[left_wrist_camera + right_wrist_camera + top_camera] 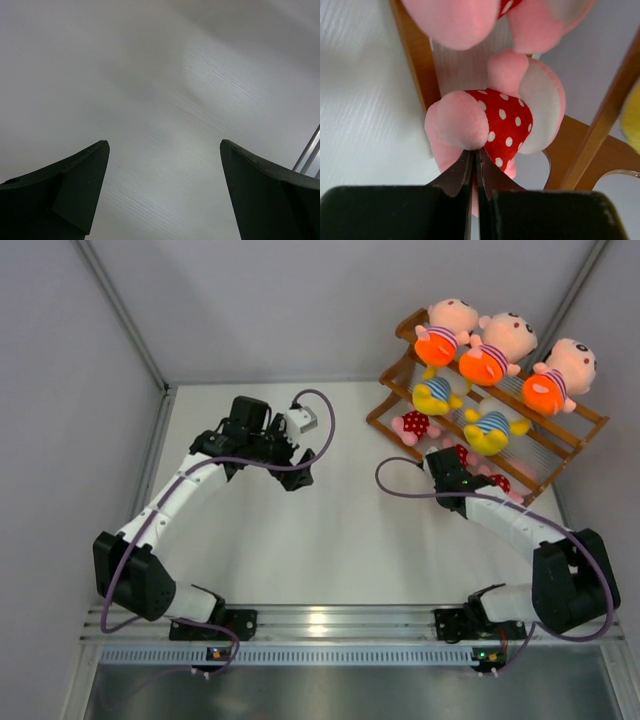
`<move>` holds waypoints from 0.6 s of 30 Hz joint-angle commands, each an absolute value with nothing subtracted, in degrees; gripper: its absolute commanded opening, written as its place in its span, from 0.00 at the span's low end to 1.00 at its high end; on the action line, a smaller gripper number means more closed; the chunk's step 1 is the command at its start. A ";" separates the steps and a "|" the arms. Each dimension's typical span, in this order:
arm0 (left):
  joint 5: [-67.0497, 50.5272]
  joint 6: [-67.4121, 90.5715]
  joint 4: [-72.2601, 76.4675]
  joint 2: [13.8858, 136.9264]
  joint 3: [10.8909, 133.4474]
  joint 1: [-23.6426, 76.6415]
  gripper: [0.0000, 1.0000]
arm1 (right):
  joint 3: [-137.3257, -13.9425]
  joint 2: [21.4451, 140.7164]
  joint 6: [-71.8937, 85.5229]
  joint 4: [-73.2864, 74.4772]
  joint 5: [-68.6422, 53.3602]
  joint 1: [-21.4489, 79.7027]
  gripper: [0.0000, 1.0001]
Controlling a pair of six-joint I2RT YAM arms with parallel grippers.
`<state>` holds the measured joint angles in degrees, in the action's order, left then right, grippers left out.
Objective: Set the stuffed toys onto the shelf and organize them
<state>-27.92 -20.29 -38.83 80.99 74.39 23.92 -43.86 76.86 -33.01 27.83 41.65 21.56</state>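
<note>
Our right tool (473,152) pinches a pink polka-dot doll (507,120) at the shelf (415,55) front rail; left tool (164,143) hangs open over counter (150,75).

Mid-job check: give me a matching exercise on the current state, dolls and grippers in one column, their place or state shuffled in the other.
Column one:
1. peach-headed dolls
2. yellow dolls
3. left gripper
4. right gripper

Column two:
A. shut on a pink polka-dot doll
B. on the middle tier of the shelf
C. open above the table
D. on the top tier

Pairs: 1-D, 2-B, 3-C, 4-A
</note>
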 commanded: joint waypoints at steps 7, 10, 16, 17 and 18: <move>-29.18 -21.44 -38.41 81.56 76.82 23.64 0.98 | -42.45 76.54 -41.04 14.60 34.19 15.47 0.00; -28.74 -21.45 -38.50 81.47 76.82 23.47 0.98 | -42.89 78.56 -41.92 14.06 33.84 14.68 0.00; -27.69 -21.80 -38.50 81.47 76.90 23.29 0.98 | -46.31 78.93 -38.85 19.24 32.96 15.55 0.59; -27.69 -21.71 -38.50 81.47 76.90 23.29 0.98 | -46.23 78.49 -38.59 20.47 33.66 16.51 0.65; -27.60 -21.53 -38.50 81.30 76.82 23.29 0.98 | -46.06 78.05 -38.58 20.91 33.84 17.22 0.67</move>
